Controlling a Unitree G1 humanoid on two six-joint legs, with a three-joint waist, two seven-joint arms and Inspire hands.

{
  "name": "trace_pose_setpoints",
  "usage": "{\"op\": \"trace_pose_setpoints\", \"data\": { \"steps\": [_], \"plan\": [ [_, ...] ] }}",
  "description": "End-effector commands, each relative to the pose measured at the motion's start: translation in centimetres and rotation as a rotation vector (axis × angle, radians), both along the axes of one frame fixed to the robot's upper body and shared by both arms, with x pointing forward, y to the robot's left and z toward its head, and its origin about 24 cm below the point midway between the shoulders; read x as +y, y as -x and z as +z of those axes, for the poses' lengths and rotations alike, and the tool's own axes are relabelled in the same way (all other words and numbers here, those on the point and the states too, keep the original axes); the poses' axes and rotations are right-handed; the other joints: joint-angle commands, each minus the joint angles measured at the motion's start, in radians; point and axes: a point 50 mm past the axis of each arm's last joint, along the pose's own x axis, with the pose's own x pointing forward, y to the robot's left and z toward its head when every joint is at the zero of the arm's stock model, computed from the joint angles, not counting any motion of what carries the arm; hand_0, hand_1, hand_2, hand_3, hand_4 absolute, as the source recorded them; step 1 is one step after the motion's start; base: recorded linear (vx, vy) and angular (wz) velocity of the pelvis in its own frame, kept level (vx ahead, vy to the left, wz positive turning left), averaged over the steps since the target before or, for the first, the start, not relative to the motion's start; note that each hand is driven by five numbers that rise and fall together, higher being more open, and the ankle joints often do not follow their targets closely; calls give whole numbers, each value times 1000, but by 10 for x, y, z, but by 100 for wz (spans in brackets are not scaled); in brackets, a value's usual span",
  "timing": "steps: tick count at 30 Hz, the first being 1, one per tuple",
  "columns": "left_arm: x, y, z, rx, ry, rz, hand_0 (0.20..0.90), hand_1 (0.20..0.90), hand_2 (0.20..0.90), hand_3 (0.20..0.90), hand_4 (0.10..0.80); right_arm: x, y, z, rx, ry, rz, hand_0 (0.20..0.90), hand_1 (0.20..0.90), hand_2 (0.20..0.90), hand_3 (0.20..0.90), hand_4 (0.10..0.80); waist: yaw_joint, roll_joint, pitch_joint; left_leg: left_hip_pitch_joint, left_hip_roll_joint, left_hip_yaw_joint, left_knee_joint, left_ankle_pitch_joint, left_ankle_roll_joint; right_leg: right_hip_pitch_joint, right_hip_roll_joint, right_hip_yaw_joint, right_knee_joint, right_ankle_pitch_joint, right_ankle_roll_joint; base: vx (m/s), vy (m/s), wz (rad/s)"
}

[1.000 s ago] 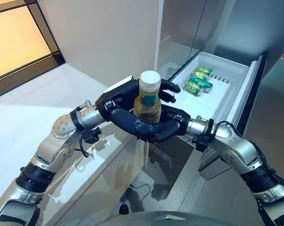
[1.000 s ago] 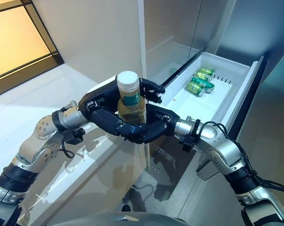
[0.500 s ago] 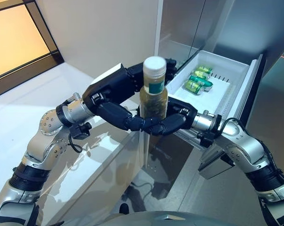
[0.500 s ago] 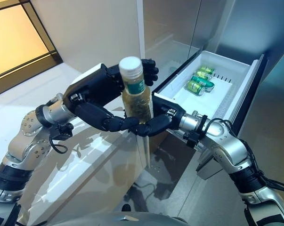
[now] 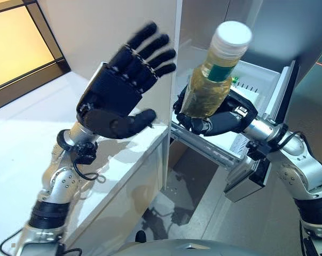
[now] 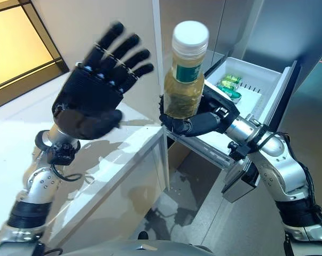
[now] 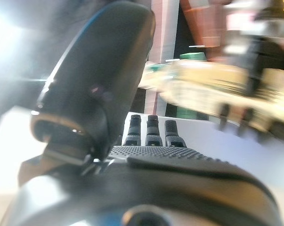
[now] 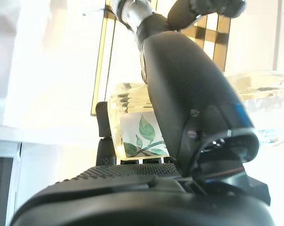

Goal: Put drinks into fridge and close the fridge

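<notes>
Left eye view: our right hand (image 5: 219, 120) at centre-right has its fingers curled round the lower body of the bottle (image 5: 214, 74), which is tilted with its white cap toward the upper right, in front of the open fridge drawer (image 5: 257, 80). Our left hand (image 5: 118, 90) is at upper left, fingers spread wide and holding nothing, above the white counter (image 5: 22, 138). Right eye view: same layout; green cans (image 6: 228, 85) lie in the drawer just right of the bottle. For the placement we judge we should carry the bottle further right over the bare drawer floor, short of the cans, level it out, and lower before letting go. Left wrist view: fingers straight, nothing in the palm, bottle blurred beyond. Right wrist view: thumb and fingers wrap the leaf-printed label. Versus half a second ago: both hands were on the bottle then; now the left has let go and lifted away, and the right alone has raised and tilted it toward the drawer.
</notes>
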Motion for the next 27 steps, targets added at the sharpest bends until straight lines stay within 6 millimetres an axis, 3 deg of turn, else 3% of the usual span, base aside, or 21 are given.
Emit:
{"op": "trace_pose_setpoints", "data": {
  "steps": [1,7,13,17,23,27],
  "plan": [
    [-14,14,1,3,165,-285,900,900,900,900,800,-11,28,68,-421,-178,-34,300,300,300,200,100,-30,-15,-122,53,-80,-21,2,-138,65,-83,68,-13,8,80,26,-21,-1,-15],
    [-39,21,-27,232,433,-540,900,900,900,900,800,-24,33,68,-433,-177,-109,300,300,300,200,100,-47,-20,-118,50,-78,-14,2,-144,62,-90,73,-2,8,85,24,-5,0,-3],
    [-57,41,-57,365,582,-790,900,900,900,900,800,-37,39,70,-477,-162,-193,300,300,300,200,100,-52,-21,-104,41,-77,-7,2,-150,58,-99,75,9,7,90,26,-25,9,-2],
    [-70,53,-75,473,585,-900,900,900,900,900,800,-45,43,74,-504,-171,-237,300,300,300,200,100,-61,-22,-96,36,-76,4,2,-152,58,-107,77,21,8,92,30,-48,13,-5],
    [-75,61,-106,648,612,-907,900,900,900,900,800,-56,50,73,-505,-177,-256,300,300,300,200,100,-72,-26,-89,34,-75,26,2,-154,59,-118,78,36,10,97,36,-34,6,-4],
    [-77,70,-151,879,589,-818,900,900,900,900,800,-65,52,71,-485,-178,-270,300,300,300,200,100,-73,-31,-87,29,-74,37,2,-150,59,-125,78,39,13,100,39,0,0,0]
  ]
}}
